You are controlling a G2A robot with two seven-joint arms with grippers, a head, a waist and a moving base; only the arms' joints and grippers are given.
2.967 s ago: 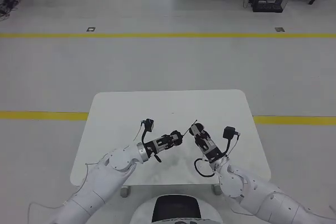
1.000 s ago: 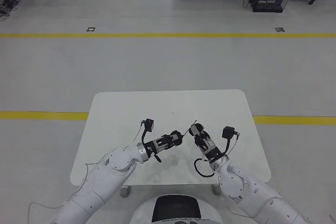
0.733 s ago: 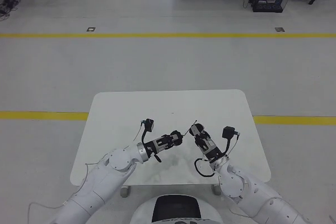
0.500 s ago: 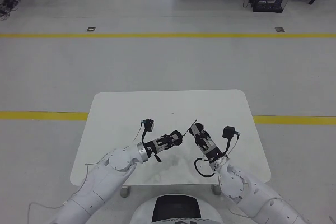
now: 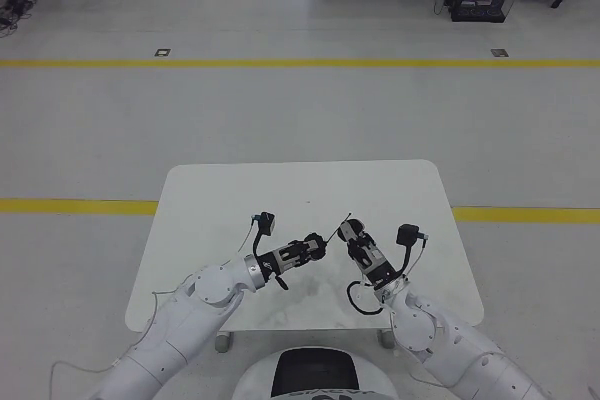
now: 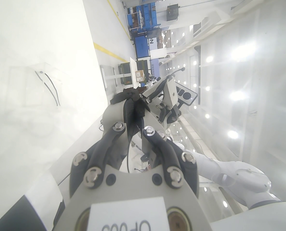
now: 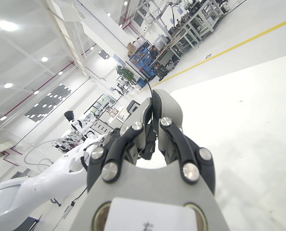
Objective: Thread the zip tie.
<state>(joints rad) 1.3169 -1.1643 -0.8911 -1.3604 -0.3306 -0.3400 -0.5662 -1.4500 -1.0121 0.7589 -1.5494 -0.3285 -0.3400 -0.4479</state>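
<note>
The right gripper (image 5: pixel 346 231) hangs above the table (image 5: pixel 230 200), about midway between its left and right edges and nearer the near edge than the far one. Its fingers are pressed together on the zip tie (image 7: pixel 149 86), whose thin black end sticks out past the fingertips toward the far edge. Just beside it, on the left-edge side and not touching it, the left gripper (image 5: pixel 317 242) faces it with its fingers pinched tight on a small black piece (image 6: pixel 129 95); whether that piece belongs to the tie cannot be made out.
</note>
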